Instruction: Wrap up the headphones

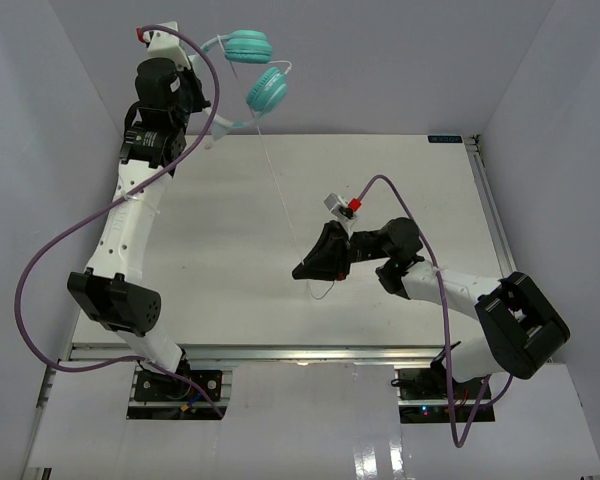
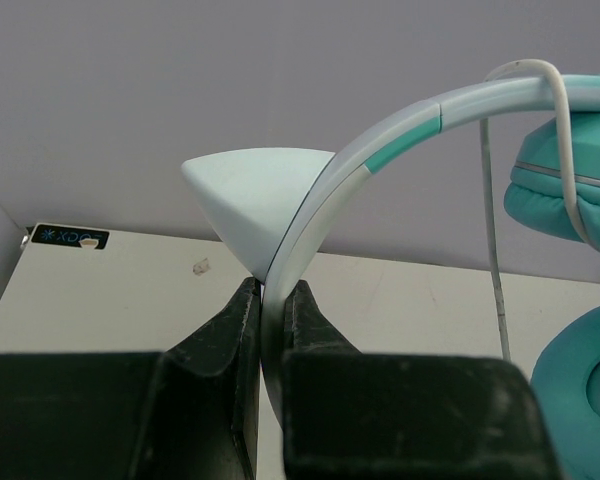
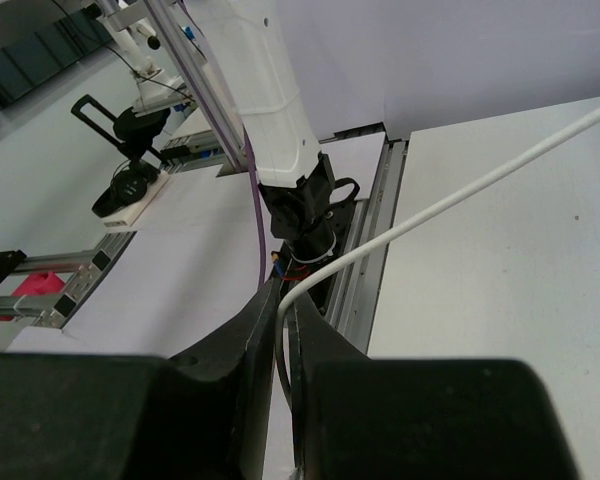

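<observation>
I am clamping the left gripper (image 2: 270, 295) hard on the headband (image 2: 325, 200), its two fingers (image 2: 230, 330) pressing either side of the pale strip. It is holding the headphones (image 1: 248, 45) in the air, beyond the far edge of the table (image 1: 210, 230), toward its far left corner. The headband is arching up and to the right from the fingers, and both cups are hanging clear of the table, one (image 1: 267, 90) below the other. The cord (image 1: 285, 190) is dropping from the cups and stretching taut over the middle of the table. Its lower end is running into the right gripper (image 1: 305, 270), which I am holding well above the table's centre. Those fingers (image 3: 315, 345) are pinching shut on the cord.
</observation>
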You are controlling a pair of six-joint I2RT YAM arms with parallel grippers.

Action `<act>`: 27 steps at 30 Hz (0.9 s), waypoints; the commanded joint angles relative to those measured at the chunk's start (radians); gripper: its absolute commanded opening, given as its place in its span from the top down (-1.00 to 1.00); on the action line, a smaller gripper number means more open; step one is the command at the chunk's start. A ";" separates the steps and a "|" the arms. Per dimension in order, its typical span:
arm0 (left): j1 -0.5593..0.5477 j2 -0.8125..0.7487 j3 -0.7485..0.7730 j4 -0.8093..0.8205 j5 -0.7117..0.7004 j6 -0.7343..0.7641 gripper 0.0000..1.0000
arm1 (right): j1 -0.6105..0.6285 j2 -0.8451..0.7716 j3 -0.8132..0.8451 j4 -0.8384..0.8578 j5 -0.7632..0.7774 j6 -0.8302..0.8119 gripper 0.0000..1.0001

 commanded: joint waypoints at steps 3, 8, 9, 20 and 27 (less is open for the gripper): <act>0.046 -0.017 -0.012 0.086 0.009 -0.044 1.00 | 0.021 -0.037 -0.003 -0.026 -0.029 -0.041 0.75; 0.056 -0.018 -0.070 0.097 -0.002 -0.008 1.00 | 0.029 -0.059 0.089 -0.336 -0.041 -0.218 0.85; 0.060 -0.019 -0.079 0.100 -0.003 -0.003 1.00 | 0.030 -0.065 0.123 -0.387 -0.042 -0.278 0.85; 0.077 0.007 -0.356 0.180 0.028 0.066 1.00 | 0.117 -0.106 0.624 -1.534 0.358 -1.126 0.85; 0.064 0.012 -0.504 0.209 0.082 0.075 1.00 | 0.207 -0.098 0.797 -1.697 0.675 -1.355 0.85</act>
